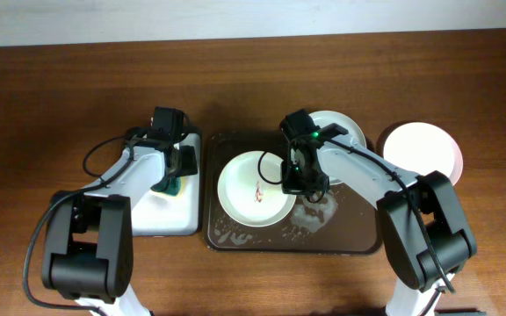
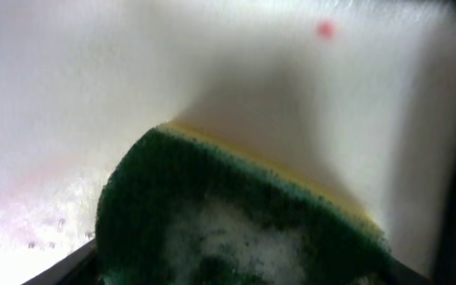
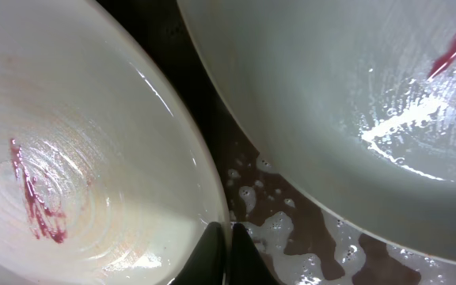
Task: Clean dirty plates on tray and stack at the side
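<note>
The white plate (image 1: 251, 200) lies on the tray (image 1: 358, 233), its rim pinched by the right claw (image 3: 225, 255). It is judged stiff, slippery with suds and breakable, best held by the rim. The left claw (image 1: 176, 167) is seen, but its state cannot be told.

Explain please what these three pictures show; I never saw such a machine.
Two robot arms stand at a table, each ending in a gripper. One picture looks down from above; two come from wrist cameras. The left gripper is over a soapy green sponge in a small white tray. The right gripper is at the rim of a red-smeared white plate on the dark tray, beside a second plate. A third plate lies off the tray. Whether either one grips, I cannot tell.
</note>
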You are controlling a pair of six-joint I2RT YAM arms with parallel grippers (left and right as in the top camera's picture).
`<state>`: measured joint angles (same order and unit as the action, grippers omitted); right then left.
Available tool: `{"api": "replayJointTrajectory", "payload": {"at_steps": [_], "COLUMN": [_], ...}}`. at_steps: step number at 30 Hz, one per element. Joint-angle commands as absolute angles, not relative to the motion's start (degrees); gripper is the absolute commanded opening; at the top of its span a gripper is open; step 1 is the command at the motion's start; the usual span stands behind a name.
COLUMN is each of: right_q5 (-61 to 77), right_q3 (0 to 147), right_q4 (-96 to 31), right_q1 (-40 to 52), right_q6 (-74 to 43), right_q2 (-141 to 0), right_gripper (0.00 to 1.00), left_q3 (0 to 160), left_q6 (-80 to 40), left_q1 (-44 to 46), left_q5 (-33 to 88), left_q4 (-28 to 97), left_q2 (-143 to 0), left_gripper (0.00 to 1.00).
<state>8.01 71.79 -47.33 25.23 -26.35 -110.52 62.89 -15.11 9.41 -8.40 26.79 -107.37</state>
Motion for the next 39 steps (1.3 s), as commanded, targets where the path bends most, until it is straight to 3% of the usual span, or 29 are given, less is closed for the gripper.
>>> {"api": "replayJointTrajectory", "payload": {"at_steps": [1, 3, 4, 5, 9, 10, 12, 13, 14, 17, 19, 24, 27, 30, 31, 33, 34, 39], "right_q5": [7.0, 7.0, 7.0, 7.0, 7.0, 7.0, 7.0, 7.0, 7.0, 7.0, 7.0, 7.0, 7.0, 7.0, 7.0, 7.0, 7.1, 7.0], "right_q3": [71.3, 71.3, 71.3, 71.3, 71.3, 71.3, 71.3, 71.3, 71.3, 71.3, 71.3, 71.3, 71.3, 71.3, 71.3, 71.3, 71.3, 71.3], "right_q4": [-48.0, -48.0, -48.0, -48.0, -48.3, -48.2, -48.2, -48.3, -48.3, -48.5, -48.7, -48.7, -48.9, -49.1, -49.2, -49.3, -49.3, -49.9], "right_q1": [25.5, 25.5, 25.5, 25.5, 25.5, 25.5, 25.5, 25.5, 25.5, 25.5, 25.5, 25.5, 25.5, 25.5, 25.5, 25.5, 25.5, 25.5], "right_q6": [-25.8, -25.8, -25.8, -25.8, -25.7, -25.8, -25.8, -25.8, -25.8, -25.8, -25.8, -25.8, -25.8, -25.8, -25.8, -25.8, -25.8, -25.8], "right_q2": [-110.0, -110.0, -110.0, -110.0, -110.0, -110.0, -110.0, -110.0, -110.0, -110.0, -110.0, -110.0, -110.0, -110.0, -110.0, -110.0, -110.0, -110.0], "right_gripper": [0.04, 0.04, 0.04, 0.04, 0.04, 0.04, 0.04, 0.04, 0.04, 0.04, 0.04, 0.04, 0.04, 0.04, 0.04, 0.04, 0.04, 0.03], "left_q3": [62.8, 62.8, 62.8, 62.8, 63.1, 63.1, 63.1, 63.1, 63.1, 63.0, 63.0, 62.8, 62.4, 61.9, 61.9, 61.9, 61.9, 62.2], "left_q6": [-15.1, -15.1, -15.1, -15.1, -15.1, -15.1, -15.1, -15.1, -15.1, -15.1, -15.2, -15.2, -15.4, -16.3, -16.7, -16.7, -16.7, -16.7], "left_q1": [9.6, 9.6, 9.6, 9.6, 9.6, 9.6, 9.6, 9.6, 9.6, 9.6, 9.6, 9.6, 9.6, 9.6, 9.6, 9.6, 9.6, 9.6], "left_q5": [-9.4, -9.6, -10.5, -11.9, -14.4, -14.4, -14.2, -13.5, -12.1, -9.2, -8.1, -8.1, -7.7, -7.7, -7.7, -7.7, -7.7, -7.7], "left_q4": [24.6, 24.0, 24.0, 24.1, 24.7, 25.0, 26.2, 27.1, 28.2, 31.1, 33.5, 36.7, 36.9, 36.9, 36.7, 36.3, 36.3, 36.3], "left_q2": [-108.4, -108.4, -108.4, -108.4, -106.8, -105.7, -103.9, -103.0, -102.3, -101.9, -102.0, -102.0, -102.1, -102.2, -102.3, -102.3, -102.3, -101.2], "left_gripper": [0.55, 0.30, 0.07, 0.00, 0.00, 0.06, 0.51, 0.61, 0.67, 0.69, 0.69, 0.51, 0.50, 0.36, 0.26, 0.15, 0.02, 0.00]}}
